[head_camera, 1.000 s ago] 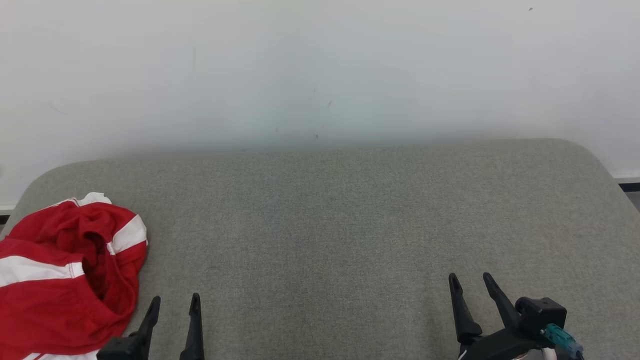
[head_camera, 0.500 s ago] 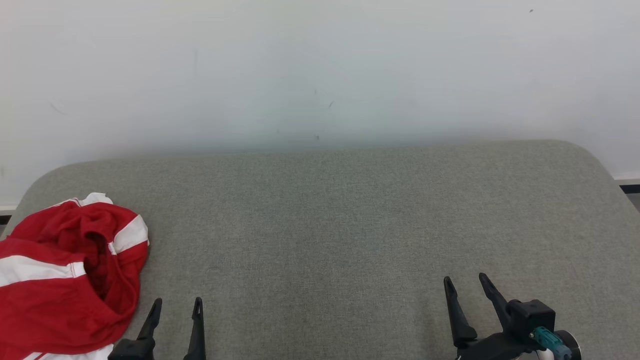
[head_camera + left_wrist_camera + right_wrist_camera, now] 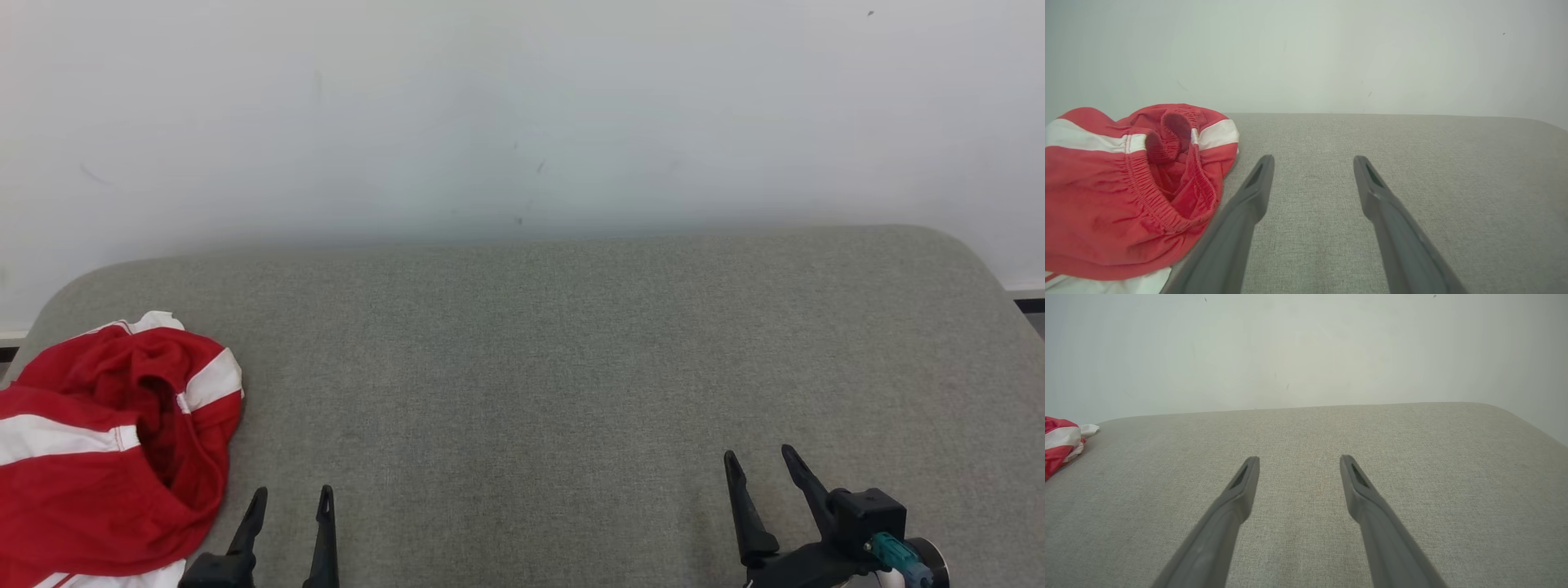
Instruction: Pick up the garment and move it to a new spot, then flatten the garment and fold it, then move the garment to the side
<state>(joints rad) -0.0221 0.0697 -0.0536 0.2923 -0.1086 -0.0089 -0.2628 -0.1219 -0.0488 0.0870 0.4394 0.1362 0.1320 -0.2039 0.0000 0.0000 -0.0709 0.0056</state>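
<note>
Plain white wall (image 3: 522,106) at the back, and in front of it a big grey-green fabric-covered padded surface (image 3: 571,367), mostly bare, so you've got plenty of room to work with. The crumpled red fabric garment with white stripes (image 3: 106,441) sits bunched up at the far left end of that surface, right near the edge. In the left wrist view you can see a gathered elastic waistband (image 3: 1147,183), so I'd guess shorts, all heaped on itself. Your left gripper (image 3: 293,492) hovers low just beside the heap on its right side. Its two long dark fingers are spread wide with nothing between them, though it's close enough that I can't tell whether the near finger brushes the cloth. The right gripper (image 3: 759,454) is well apart from the heap, over toward the right end, fingers likewise spread wide and holding nothing. So progress-wise, honestly, you're at square one: nothing picked up, moved, flattened or folded. Everything's left to do: grab the heap, carry it to the open middle, spread it flat, fold it, then shift it to the side. The left arm looks like the obvious one to start with.
</note>
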